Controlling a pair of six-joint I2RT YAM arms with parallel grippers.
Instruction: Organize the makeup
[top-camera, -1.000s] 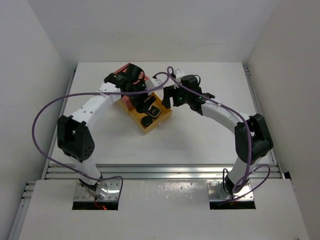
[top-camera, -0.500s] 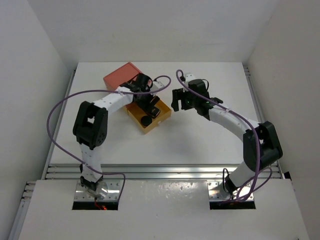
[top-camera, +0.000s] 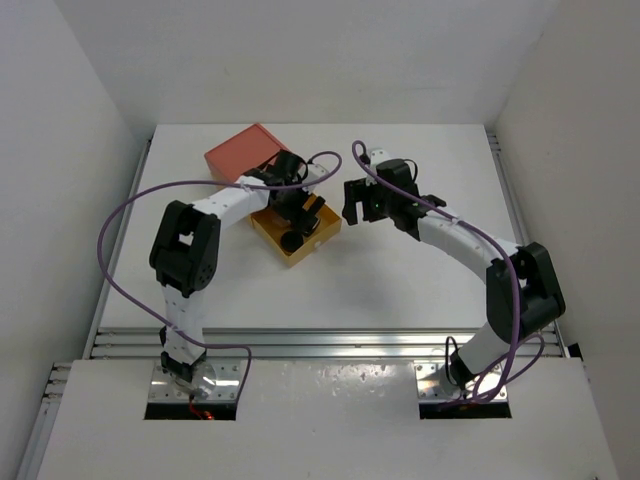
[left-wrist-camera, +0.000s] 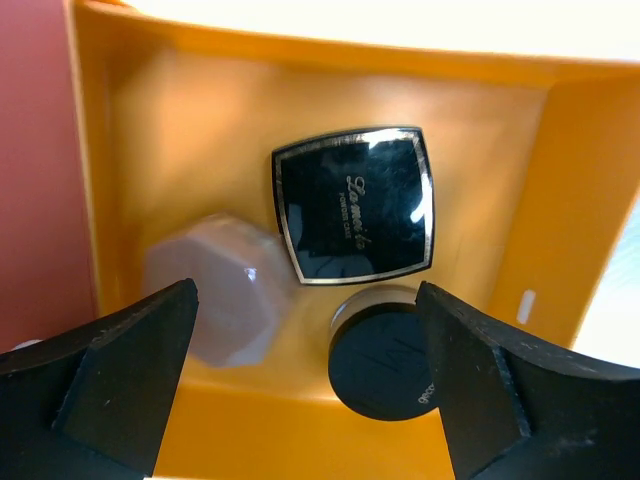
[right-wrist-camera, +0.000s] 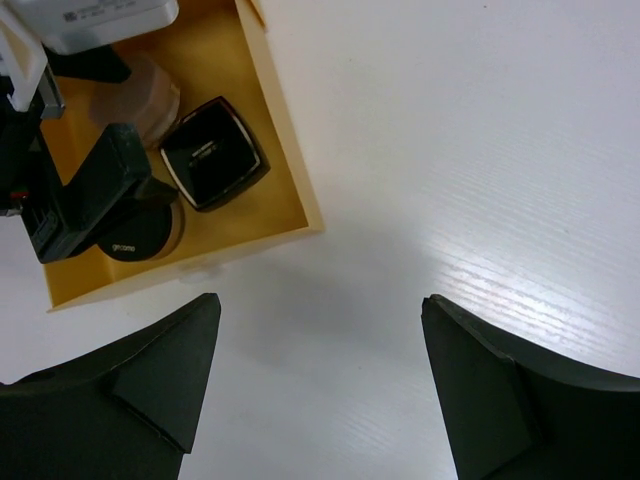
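Inside the yellow drawer (left-wrist-camera: 150, 130), left of the bench's (right-wrist-camera: 450, 150) middle, lie the dark square case (left-wrist-camera: 352, 205), the black round compact (left-wrist-camera: 385, 345) and a blurred pale peach container (left-wrist-camera: 215, 300); the left hand (left-wrist-camera: 305, 292) hovers open above them, the right hand (right-wrist-camera: 320, 310) open above the bench beside the drawer

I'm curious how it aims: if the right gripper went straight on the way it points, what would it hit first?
Most likely the white table. The right gripper is open and points down just beside the yellow drawer, with nothing between its fingers, though depth is hard to judge.
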